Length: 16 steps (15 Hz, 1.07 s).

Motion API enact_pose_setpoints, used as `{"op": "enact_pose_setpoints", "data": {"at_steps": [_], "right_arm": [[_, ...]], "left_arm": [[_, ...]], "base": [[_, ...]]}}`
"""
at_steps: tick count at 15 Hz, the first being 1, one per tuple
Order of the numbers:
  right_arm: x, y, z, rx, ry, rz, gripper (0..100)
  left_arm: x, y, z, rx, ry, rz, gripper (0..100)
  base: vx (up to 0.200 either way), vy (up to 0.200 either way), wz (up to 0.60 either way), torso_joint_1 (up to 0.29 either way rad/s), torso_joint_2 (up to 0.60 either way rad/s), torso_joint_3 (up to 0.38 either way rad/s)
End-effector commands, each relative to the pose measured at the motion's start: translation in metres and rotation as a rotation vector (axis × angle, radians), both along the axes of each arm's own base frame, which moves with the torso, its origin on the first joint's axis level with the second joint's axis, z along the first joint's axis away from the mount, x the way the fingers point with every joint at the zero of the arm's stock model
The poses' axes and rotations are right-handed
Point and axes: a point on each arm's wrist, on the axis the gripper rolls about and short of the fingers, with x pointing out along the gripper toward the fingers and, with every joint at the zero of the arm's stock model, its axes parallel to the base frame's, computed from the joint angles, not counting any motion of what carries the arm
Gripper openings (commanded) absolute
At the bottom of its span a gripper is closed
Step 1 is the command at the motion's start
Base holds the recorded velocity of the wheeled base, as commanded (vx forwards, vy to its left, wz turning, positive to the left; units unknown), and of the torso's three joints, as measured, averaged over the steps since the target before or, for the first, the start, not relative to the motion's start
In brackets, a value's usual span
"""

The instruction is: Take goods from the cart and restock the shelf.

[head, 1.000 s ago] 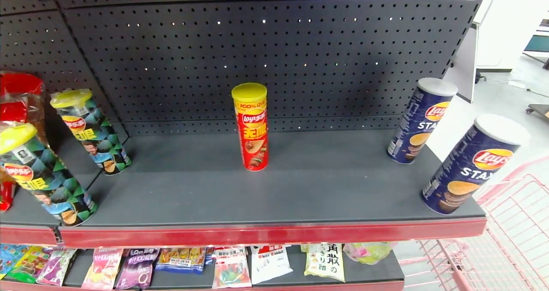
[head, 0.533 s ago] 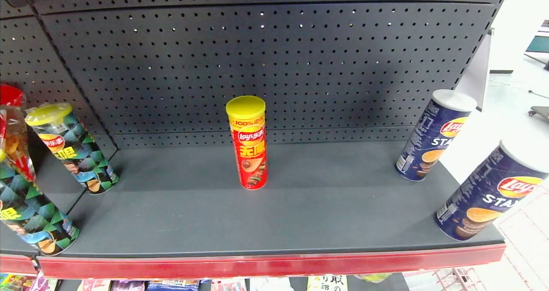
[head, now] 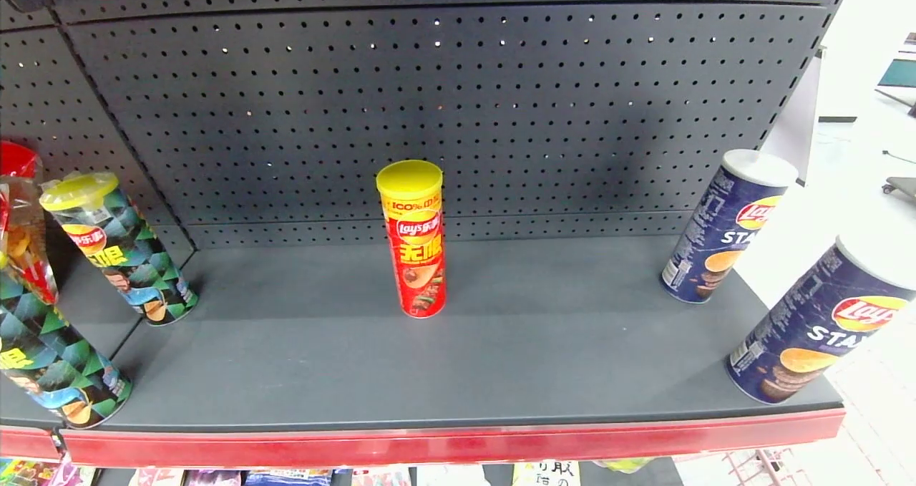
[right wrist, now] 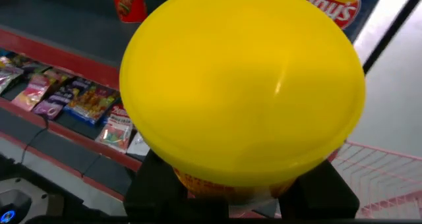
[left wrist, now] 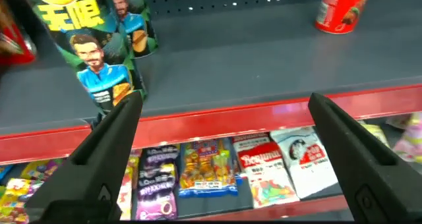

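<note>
My right gripper [right wrist: 231, 194] is shut on a chip can with a yellow lid [right wrist: 241, 85], its black fingers [right wrist: 155, 191] clamped on the can's sides below the lid. The can is held in front of the shelf's red front edge [right wrist: 59, 49]. On the dark shelf board [head: 501, 357] a red chip can with a yellow lid [head: 415, 239] stands upright in the middle. My left gripper [left wrist: 224, 105] is open with nothing between its fingers, in front of the red shelf edge [left wrist: 217, 118], near a green patterned can [left wrist: 99, 59].
Two blue cans [head: 723, 228] [head: 823, 325] stand at the shelf's right end, two green patterned cans [head: 118, 250] [head: 43, 357] at its left. Snack packets [left wrist: 204, 168] lie on the lower shelf. Pink cart wire [right wrist: 386, 174] is to the right. Free room flanks the red can.
The head camera moved closer to the shelf one second ago, so the shelf grew larger and lower in the picture; since half a second ago it holds steady. The cans on the shelf have not moved.
</note>
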Motion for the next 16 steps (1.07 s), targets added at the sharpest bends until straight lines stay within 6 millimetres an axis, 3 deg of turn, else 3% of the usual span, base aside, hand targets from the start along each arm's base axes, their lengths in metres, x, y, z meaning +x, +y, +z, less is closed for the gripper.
{"op": "enact_pose_setpoints", "data": {"at_steps": [1, 2, 3, 4, 7, 8, 10, 13, 16], "right_arm": [[0.002, 0.000, 0.001, -0.003, 0.016, 0.034, 0], [0.006, 0.001, 0.001, -0.011, 0.040, 0.035, 0], [0.007, 0.001, 0.002, -0.011, 0.050, 0.037, 0], [0.008, 0.001, 0.002, -0.014, 0.054, 0.037, 0], [0.008, 0.001, 0.000, -0.013, 0.056, 0.035, 0], [0.007, 0.001, 0.000, -0.012, 0.051, 0.035, 0], [0.006, 0.001, 0.000, -0.008, 0.043, 0.029, 0], [0.006, 0.001, 0.000, -0.009, 0.044, 0.029, 0], [0.006, 0.001, 0.000, -0.008, 0.040, 0.027, 0]], "left_arm": [[0.035, -0.002, 0.112, -0.141, 0.069, -0.070, 100], [0.065, -0.006, 0.130, -0.094, 0.150, -0.214, 100], [0.075, -0.009, 0.130, -0.060, 0.178, -0.290, 100], [0.108, -0.017, 0.132, -0.031, 0.261, -0.441, 100], [0.185, -0.034, 0.124, 0.079, 0.271, -0.557, 100], [0.194, -0.038, 0.121, 0.081, 0.264, -0.581, 100], [0.226, -0.064, 0.122, 0.079, 0.247, -0.772, 100], [0.257, -0.084, 0.121, 0.092, 0.264, -0.815, 100], [0.277, -0.090, 0.113, 0.141, 0.270, -0.811, 100]], "base": [[0.000, 0.000, 0.00, 0.000, 0.00, 0.000], [0.000, 0.000, 0.00, 0.000, 0.00, 0.000], [0.000, 0.000, 0.00, 0.000, 0.00, 0.000], [0.000, 0.000, 0.00, 0.000, 0.00, 0.000], [0.000, 0.000, 0.00, 0.000, 0.00, 0.000], [0.000, 0.000, 0.00, 0.000, 0.00, 0.000], [0.000, 0.000, 0.00, 0.000, 0.00, 0.000], [0.000, 0.000, 0.00, 0.000, 0.00, 0.000], [0.000, 0.000, 0.00, 0.000, 0.00, 0.000]]}}
